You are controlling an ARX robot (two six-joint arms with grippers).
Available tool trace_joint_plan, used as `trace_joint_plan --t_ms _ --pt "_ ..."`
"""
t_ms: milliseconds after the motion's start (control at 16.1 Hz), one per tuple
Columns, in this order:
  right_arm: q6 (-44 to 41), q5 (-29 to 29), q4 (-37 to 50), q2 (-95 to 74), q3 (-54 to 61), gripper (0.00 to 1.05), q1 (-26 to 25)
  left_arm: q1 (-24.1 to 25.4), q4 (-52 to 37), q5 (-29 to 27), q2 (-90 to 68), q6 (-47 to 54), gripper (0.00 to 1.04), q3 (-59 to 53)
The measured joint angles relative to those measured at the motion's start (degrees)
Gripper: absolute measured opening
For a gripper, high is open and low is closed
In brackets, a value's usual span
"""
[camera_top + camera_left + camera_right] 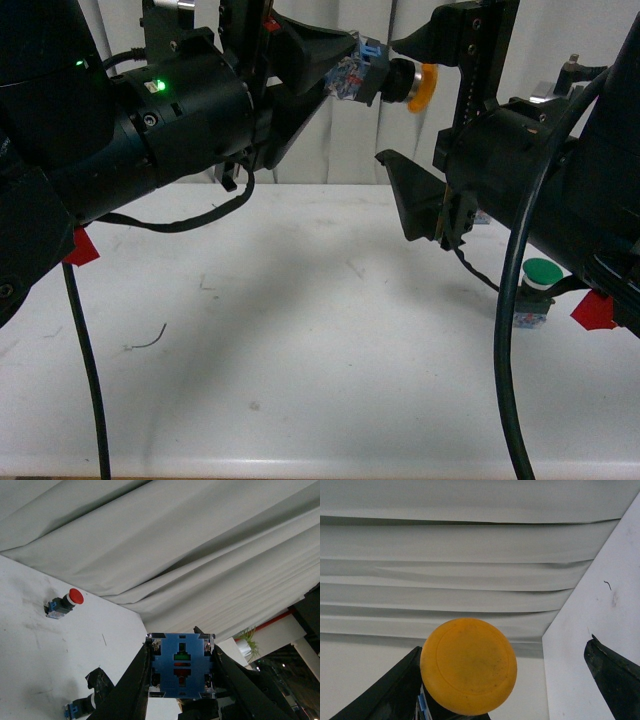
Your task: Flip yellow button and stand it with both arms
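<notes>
The yellow button (398,80) hangs high above the white table (300,330), lying sideways: orange-yellow round cap, black collar, blue contact block; the left gripper (340,76) clamps the block; the right gripper (392,102) is spread wide, with one jaw above the cap and one below.

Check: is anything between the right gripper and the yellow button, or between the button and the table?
Nothing visible. The left gripper holds the yellow button by its base in mid-air, cap facing the open right gripper, between its fingers. The table beneath is bare; the green button stands off to the right.
</notes>
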State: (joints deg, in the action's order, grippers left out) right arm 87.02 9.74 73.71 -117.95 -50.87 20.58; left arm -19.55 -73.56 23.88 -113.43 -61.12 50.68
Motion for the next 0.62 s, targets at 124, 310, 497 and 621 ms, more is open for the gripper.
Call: trace_joint_plan --t_ms 124,310,497,621 --pt "0.4 0.6 0.0 0.0 0.0 0.84 0.0 0.0 0.0 -0.1 -0.1 0.0 0.30 0.0" --pt "0.7 1.2 0.3 0.0 -0.9 0.51 0.0 0.6 0.3 -0.1 -0.2 0.0 0.30 -0.1" --pt "2.4 1.8 0.4 0.3 -1.5 0.30 0.1 0.6 0.2 -0.2 -0.5 -1.0 0.30 -0.3" --pt "2.5 2.1 0.3 0.3 -1.5 0.30 0.1 0.7 0.2 -0.2 -0.5 -1.3 0.30 -0.3"
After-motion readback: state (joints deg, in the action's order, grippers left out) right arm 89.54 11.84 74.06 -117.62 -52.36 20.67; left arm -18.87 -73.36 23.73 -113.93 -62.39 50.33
